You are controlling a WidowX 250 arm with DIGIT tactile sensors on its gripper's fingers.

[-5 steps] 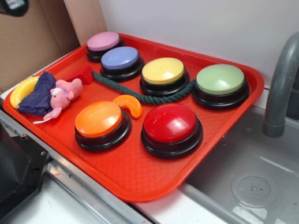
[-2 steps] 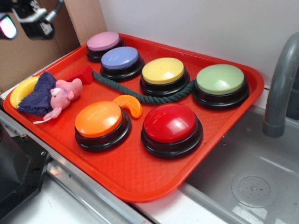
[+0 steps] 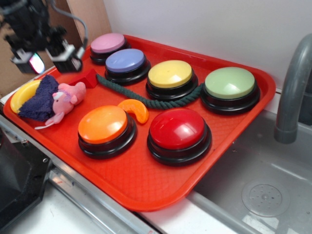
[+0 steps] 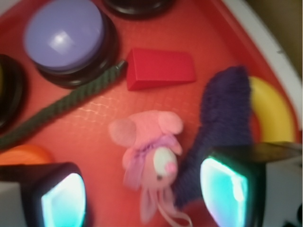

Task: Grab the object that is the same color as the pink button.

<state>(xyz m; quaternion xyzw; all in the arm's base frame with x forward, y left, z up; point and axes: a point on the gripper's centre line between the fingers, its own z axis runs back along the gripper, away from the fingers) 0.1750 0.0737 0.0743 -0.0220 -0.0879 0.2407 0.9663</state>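
Note:
The small pink plush animal (image 3: 66, 99) lies on the red tray (image 3: 146, 185) at its left side, against a dark blue fuzzy cloth (image 3: 40, 100). In the wrist view the plush (image 4: 150, 158) lies between and below my two fingers, with the cloth (image 4: 218, 127) at its right. My gripper (image 3: 47, 59) hangs open and empty above the plush; in the wrist view it (image 4: 142, 198) frames the toy's head. The pink button (image 3: 107, 45) stands at the tray's far left corner, apart from the gripper.
Lavender-blue (image 3: 126, 62), yellow (image 3: 170, 75), green (image 3: 230, 85), orange (image 3: 103, 126) and red (image 3: 178, 131) buttons stand on the tray. A green rope (image 3: 146, 100), an orange slice (image 3: 135, 110), a red block (image 3: 87, 78) and a yellow ring (image 3: 22, 95) lie there. A grey faucet (image 3: 292, 83) and sink are at right.
My gripper has come down from the upper left corner to hang just above the plush and cloth. The things on the tray have not moved.

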